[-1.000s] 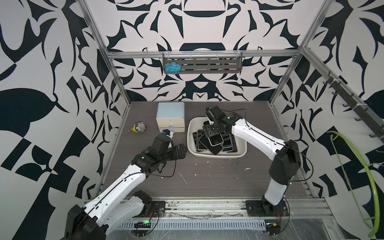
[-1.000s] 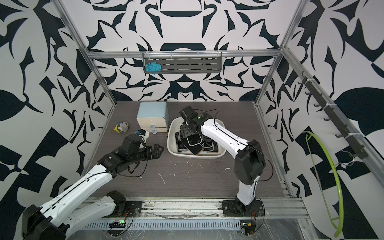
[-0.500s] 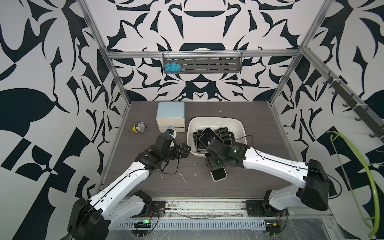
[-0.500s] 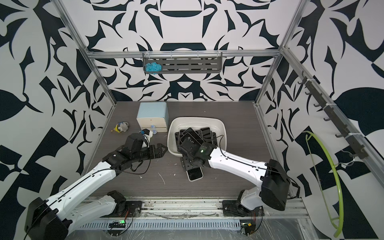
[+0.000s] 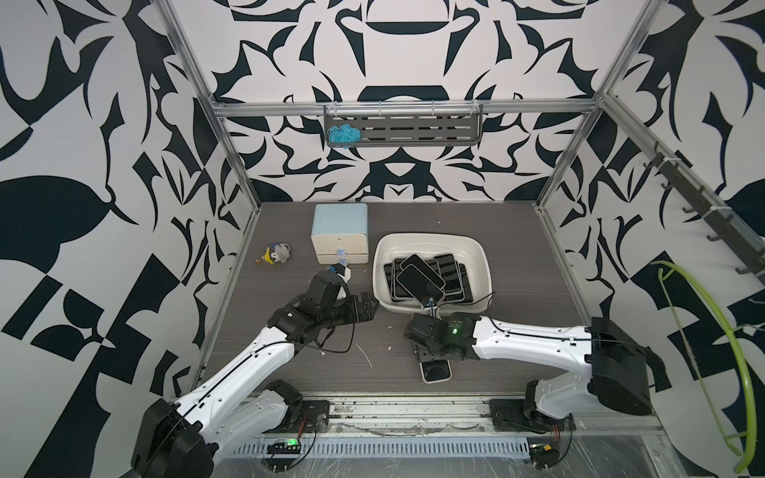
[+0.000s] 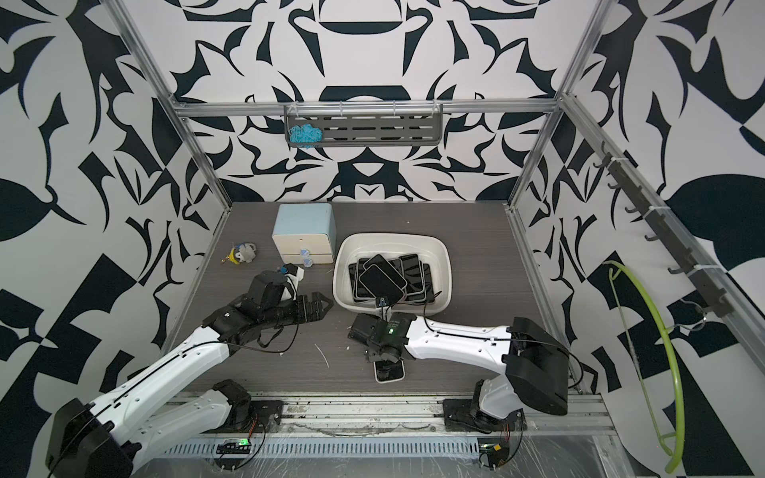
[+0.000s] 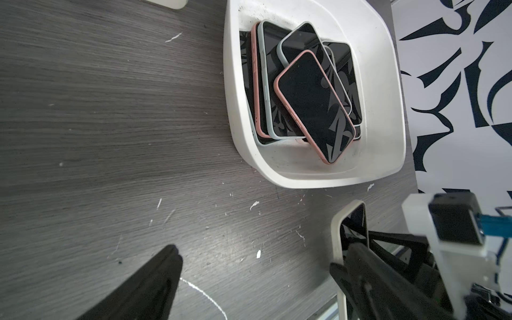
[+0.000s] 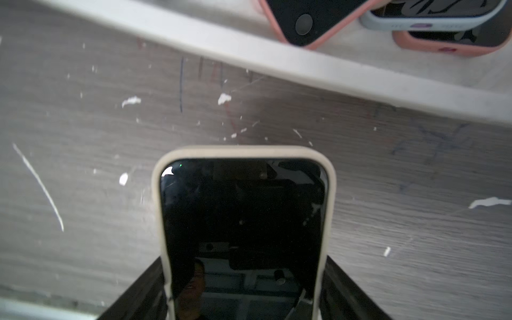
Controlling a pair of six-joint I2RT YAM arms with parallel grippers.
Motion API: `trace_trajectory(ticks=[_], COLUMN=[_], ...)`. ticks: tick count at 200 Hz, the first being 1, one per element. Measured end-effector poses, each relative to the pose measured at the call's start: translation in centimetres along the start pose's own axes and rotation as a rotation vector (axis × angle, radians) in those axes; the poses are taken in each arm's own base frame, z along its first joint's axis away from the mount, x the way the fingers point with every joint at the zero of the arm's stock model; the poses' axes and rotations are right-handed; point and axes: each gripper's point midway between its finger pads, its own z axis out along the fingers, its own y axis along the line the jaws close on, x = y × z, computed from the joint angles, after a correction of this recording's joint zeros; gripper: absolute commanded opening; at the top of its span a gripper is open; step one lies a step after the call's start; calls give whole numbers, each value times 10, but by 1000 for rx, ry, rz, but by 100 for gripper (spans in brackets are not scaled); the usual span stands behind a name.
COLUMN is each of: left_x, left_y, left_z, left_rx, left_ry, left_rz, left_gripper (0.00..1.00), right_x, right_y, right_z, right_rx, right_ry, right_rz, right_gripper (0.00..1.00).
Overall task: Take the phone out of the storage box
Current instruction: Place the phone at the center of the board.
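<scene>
Nearest the front rail, the phone [image 5: 436, 371] in its cream case lies screen up outside the storage box, low over the grey wood-grain table [image 5: 385, 385]. From these angles I cannot tell whether it rests on the surface or hangs just above it. The right gripper [image 5: 430, 359] points down over it, and its black fingers [image 8: 144, 291] are closed partway against the phone's two long edges, so the phone is held across its width (the right wrist view shows the dark screen running out from between them). Only the near end of the phone shows past the wrist in both top views.

A little further back and to the left, the left gripper [image 5: 370, 308] hovers with its jaws spread as wide as they go and nothing between them. Its tips are just beside the near left corner of the storage box [image 5: 486, 265].

That cream-white tub sits mid-table, and in it lies a pile of phones [image 5: 420, 281], all face up, with a pink-cased phone [image 7: 313, 108] lying crosswise on top.

Behind and left of the tub stands a blue-topped drawer unit [image 5: 339, 231], and a small plush toy [image 5: 277, 253] lies near the left wall. On the back wall hangs a grey slotted rack [image 5: 414, 130] with a blue tangle [image 5: 343, 134] at its left end.
</scene>
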Motion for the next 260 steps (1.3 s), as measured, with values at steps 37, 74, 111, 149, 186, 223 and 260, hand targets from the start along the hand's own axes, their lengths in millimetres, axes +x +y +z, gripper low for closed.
trace_trajectory(ticks=[37, 74, 111, 149, 186, 223, 260], left_x=[5, 7, 8, 10, 7, 5, 0], left_y=[3, 5, 9, 13, 11, 9, 2], left_z=[-10, -13, -8, -2, -2, -5, -23], left_rx=[-10, -20, -39, -60, -54, -45, -2], left_ry=[3, 2, 14, 31, 22, 10, -60], left_rz=[-2, -3, -8, -14, -12, -19, -32], left_gripper=[100, 100, 100, 100, 100, 100, 100], right_x=[-4, -4, -12, -49, -115, -155, -163], right_y=[4, 2, 2, 25, 11, -22, -27], right_z=[24, 33, 8, -54, -85, -44, 17], right_rx=[45, 74, 33, -83, -117, 9, 95], right_ry=[-27, -34, -58, -116, -170, -84, 68], right_rz=[30, 34, 30, -5, 13, -120, -333], right_gripper=[85, 100, 99, 99, 99, 100, 100])
